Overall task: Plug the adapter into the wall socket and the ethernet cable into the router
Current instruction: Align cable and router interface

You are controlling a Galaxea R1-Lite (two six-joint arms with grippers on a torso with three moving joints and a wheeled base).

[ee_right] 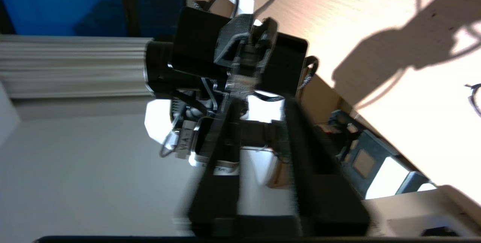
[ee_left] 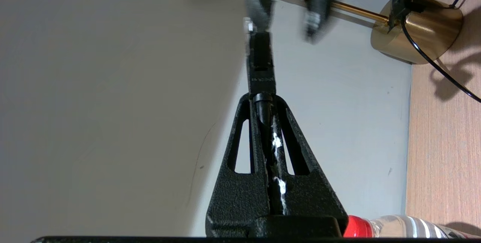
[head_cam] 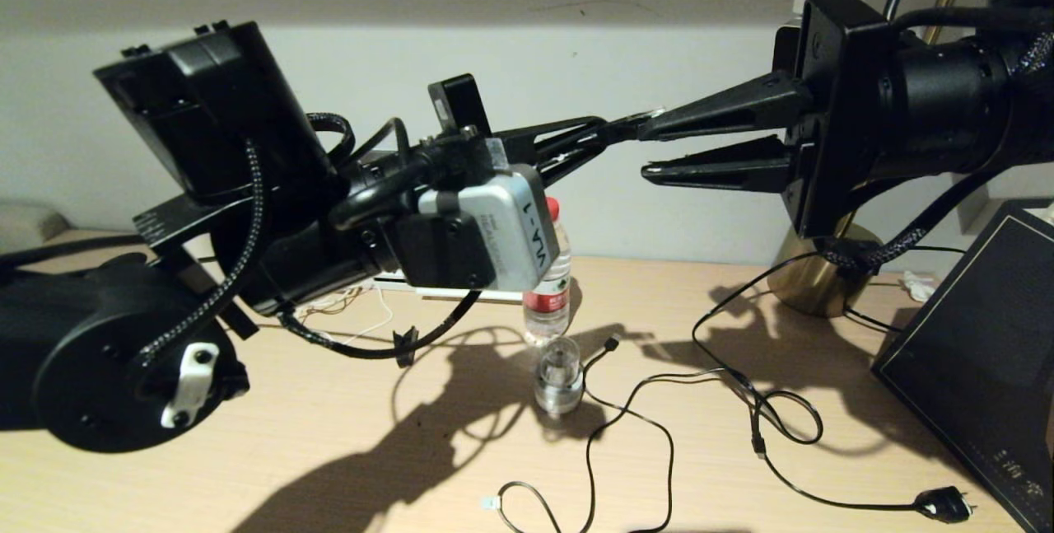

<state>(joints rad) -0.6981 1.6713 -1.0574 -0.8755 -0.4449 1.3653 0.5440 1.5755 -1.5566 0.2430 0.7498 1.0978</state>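
Observation:
My left gripper (head_cam: 609, 133) is raised above the table and points right. It is shut on the black ethernet cable (ee_left: 260, 59), whose boot and clear plug tip stick out past the fingertips. My right gripper (head_cam: 645, 152) faces it from the right, open, with its upper finger at the plug tip and nothing between its fingers. In the left wrist view the right gripper's fingers (ee_left: 259, 6) stand blurred just beyond the plug. A strip of a flat white box (head_cam: 449, 292), likely the router, peeks out under the left arm. The wall socket is out of view.
On the wooden table (head_cam: 329, 451) stand a water bottle (head_cam: 550, 286) and a small clear glass. A thin black cable (head_cam: 626, 409) and a black cable with a mains plug (head_cam: 943, 504) lie looped in front. A brass lamp base (head_cam: 811, 278) and a black box (head_cam: 980, 368) are at the right.

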